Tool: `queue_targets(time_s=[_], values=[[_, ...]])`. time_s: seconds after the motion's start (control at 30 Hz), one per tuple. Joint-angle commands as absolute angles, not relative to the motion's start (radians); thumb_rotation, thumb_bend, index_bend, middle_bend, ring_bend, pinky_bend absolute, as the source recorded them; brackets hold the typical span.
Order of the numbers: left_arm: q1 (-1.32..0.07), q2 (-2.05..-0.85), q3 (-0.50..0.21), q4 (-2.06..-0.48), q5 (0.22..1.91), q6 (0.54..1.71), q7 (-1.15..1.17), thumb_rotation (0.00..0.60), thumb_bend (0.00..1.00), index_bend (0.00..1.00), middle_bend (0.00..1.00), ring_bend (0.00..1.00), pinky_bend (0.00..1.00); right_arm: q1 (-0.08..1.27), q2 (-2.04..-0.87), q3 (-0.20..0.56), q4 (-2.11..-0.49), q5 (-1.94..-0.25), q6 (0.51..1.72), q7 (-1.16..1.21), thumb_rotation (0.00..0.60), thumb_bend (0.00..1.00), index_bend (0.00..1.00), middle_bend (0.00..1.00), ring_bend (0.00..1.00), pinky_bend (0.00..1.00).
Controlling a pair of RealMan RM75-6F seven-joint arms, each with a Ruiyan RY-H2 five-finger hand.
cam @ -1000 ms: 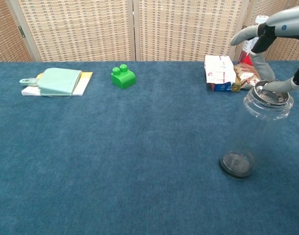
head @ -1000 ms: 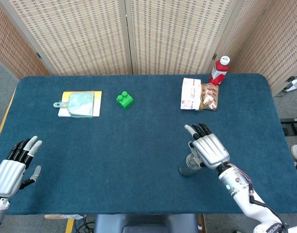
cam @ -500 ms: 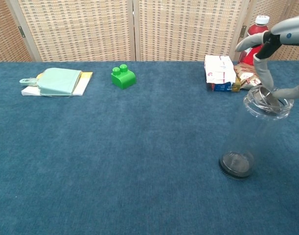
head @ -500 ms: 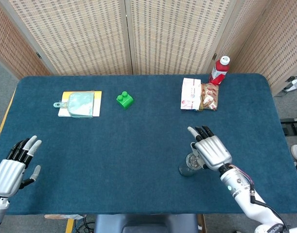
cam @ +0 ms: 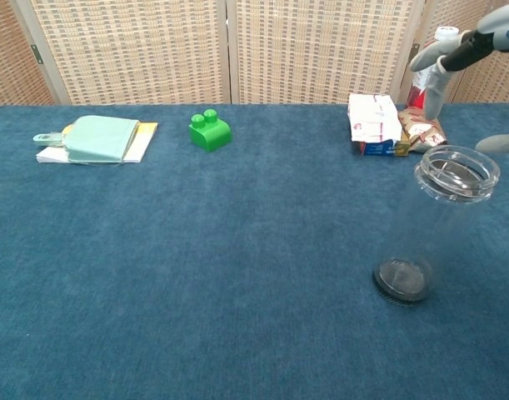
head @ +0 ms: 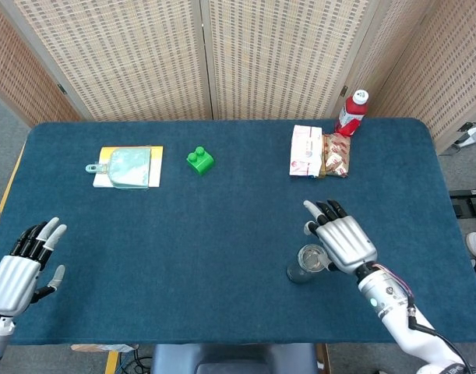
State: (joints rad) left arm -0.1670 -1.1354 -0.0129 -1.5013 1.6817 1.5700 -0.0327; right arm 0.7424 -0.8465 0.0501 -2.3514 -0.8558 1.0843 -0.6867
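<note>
Lab: blue-clothed table (head: 222, 234) before wicker screens (head: 261, 54).

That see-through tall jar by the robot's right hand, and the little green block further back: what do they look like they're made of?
The jar looks like clear glass or hard clear plastic; the blue cloth shows straight through its wall and its rim glints, so I can't tell which. The green block looks like moulded plastic: one solid bright colour, smooth faces, two round studs on top.

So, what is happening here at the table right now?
The right robot hand hovers open just beside and above a tall clear glass jar standing upright on the blue table, not touching it. The left robot hand hovers open near the table's front left edge, holding nothing. At the back lie a green toy brick and some snack packets.
</note>
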Motion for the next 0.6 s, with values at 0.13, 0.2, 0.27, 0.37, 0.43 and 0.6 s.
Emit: queue_targets(time_s=[0.13, 0.2, 0.27, 0.37, 0.43, 0.6], values=[[-0.168, -1.14, -0.015, -1.5, 1.678, 1.566, -0.022, 0.6, 0.42, 0.0, 0.0, 0.0, 0.07, 0.685, -0.785, 0.033, -2.356, -1.017, 1.05, -0.578, 0.6, 0.32, 0.34, 0.0, 0.0, 0.0], [-0.169, -1.141, -0.016, -1.5, 1.676, 1.565, -0.018, 0.6, 0.42, 0.0, 0.0, 0.0, 0.07, 0.663, -0.765, 0.021, -2.356, -1.075, 1.038, -0.544, 0.6, 0.32, 0.34, 0.0, 0.0, 0.0], [-0.169, -1.142, -0.015, -1.499, 1.676, 1.564, -0.016, 0.6, 0.42, 0.0, 0.0, 0.0, 0.07, 0.644, -0.748, 0.009, -2.356, -1.123, 1.029, -0.518, 0.6, 0.32, 0.34, 0.0, 0.0, 0.0], [-0.169, -1.144, -0.015, -1.497, 1.675, 1.562, -0.012, 0.6, 0.42, 0.0, 0.0, 0.0, 0.07, 0.608, -0.72, -0.016, -2.356, -1.198, 1.016, -0.477, 0.6, 0.32, 0.34, 0.0, 0.0, 0.0], [-0.17, -1.146, -0.015, -1.496, 1.674, 1.558, -0.009, 0.6, 0.42, 0.0, 0.0, 0.0, 0.07, 0.593, -0.71, -0.026, -2.356, -1.226, 1.014, -0.468, 0.6, 0.32, 0.34, 0.0, 0.0, 0.0], [-0.173, -1.149, -0.015, -1.497, 1.673, 1.552, -0.003, 0.6, 0.42, 0.0, 0.0, 0.0, 0.07, 0.568, -0.704, -0.037, -2.356, -1.252, 1.01, -0.462, 0.6, 0.32, 0.34, 0.0, 0.0, 0.0]])
